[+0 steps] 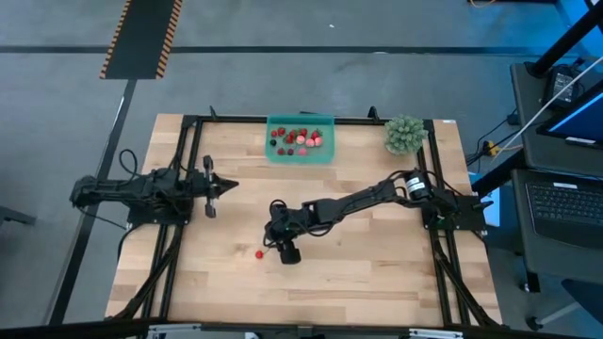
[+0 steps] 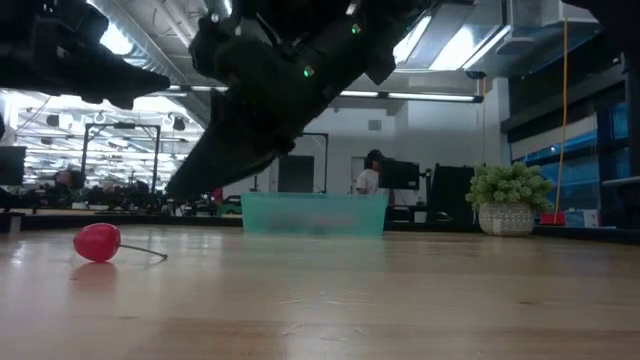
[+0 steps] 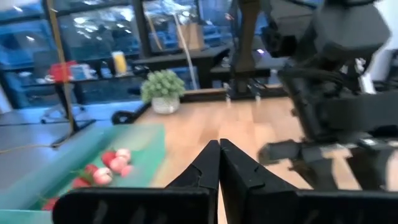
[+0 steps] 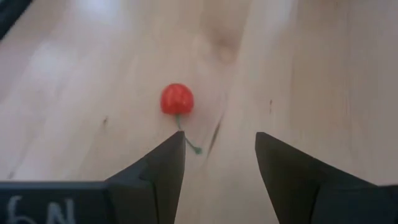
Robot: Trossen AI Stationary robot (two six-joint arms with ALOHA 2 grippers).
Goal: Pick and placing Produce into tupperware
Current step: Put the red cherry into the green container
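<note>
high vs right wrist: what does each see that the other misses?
High view only: the tupperware with berries in it, the potted plant, and the left gripper parked at the table's left, fingers shut. Right wrist view only: the open gap between the right gripper's fingers. Both: the lone red cherry on the wooden table, just ahead of the right gripper.

From table height I can't make out the produce inside the tupperware (image 2: 314,214); its wall blurs it. My right tool (image 4: 220,155) has its finger bases cut off at the wrist picture's edge.
</note>
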